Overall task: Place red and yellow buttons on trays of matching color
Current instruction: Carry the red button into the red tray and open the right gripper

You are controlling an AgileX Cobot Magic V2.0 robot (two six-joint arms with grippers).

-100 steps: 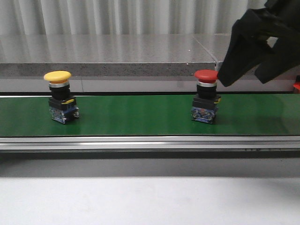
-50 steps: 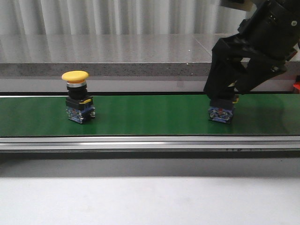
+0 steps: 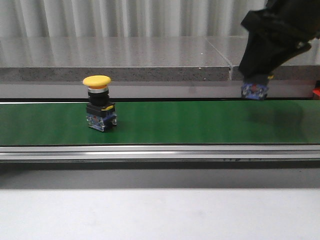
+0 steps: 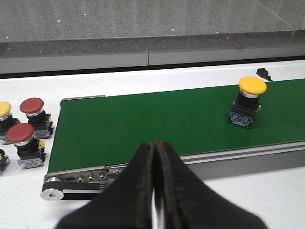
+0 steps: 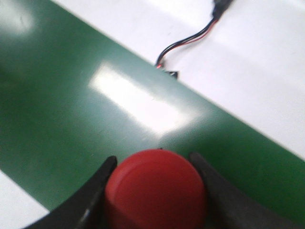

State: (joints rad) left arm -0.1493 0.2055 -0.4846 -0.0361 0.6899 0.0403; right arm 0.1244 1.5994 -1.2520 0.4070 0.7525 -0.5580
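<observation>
A yellow button (image 3: 99, 107) stands upright on the green belt (image 3: 175, 122), left of centre; the left wrist view shows this yellow button (image 4: 249, 101) too. My right gripper (image 3: 256, 82) is shut on the red button (image 5: 155, 190) and holds it in the air above the belt's right end. Only that button's blue base (image 3: 254, 90) shows below the black fingers in the front view. My left gripper (image 4: 154, 157) is shut and empty, short of the belt's near rail. No trays are in view.
Off the belt's end, the left wrist view shows two spare red buttons (image 4: 32, 110) (image 4: 22, 141) and one spare yellow button (image 4: 4, 115) on the white table. A red-and-black cable (image 5: 190, 40) lies beyond the belt in the right wrist view. A grey stone ledge (image 3: 115, 60) runs behind the belt.
My right gripper closed on the red button and lifted it off the belt, up and to the right. The yellow button rode the belt to the right.
</observation>
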